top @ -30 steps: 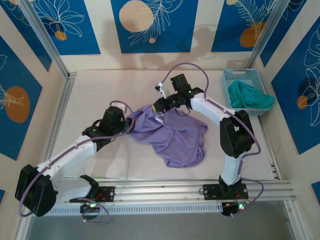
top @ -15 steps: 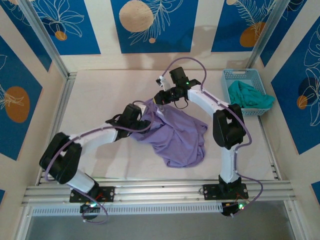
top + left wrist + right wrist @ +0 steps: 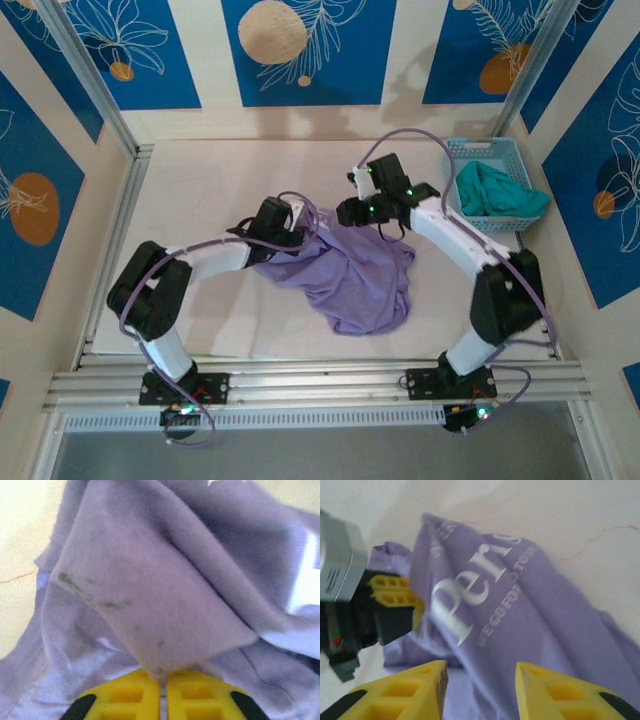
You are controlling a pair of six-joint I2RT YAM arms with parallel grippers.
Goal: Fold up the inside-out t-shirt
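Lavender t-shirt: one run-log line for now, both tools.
lavender cotton t-shirt: crumpled, unfolded | left tool: shut on its fold | right tool: open above its white lettering

top: bright, even light, soft shadows on counter (image 3: 200, 180) | my left wrist: t-shirt (image 3: 150, 590) in soft focus, white glare at 3 o'clock | my right wrist: motion-blurred, counter washed out at 12 o'clock

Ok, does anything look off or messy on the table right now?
The lavender t-shirt lies crumpled in a heap mid-table. Small greenish streaks mark its fabric in the left wrist view, like stains. The teal garment spills over the blue basket's rim.
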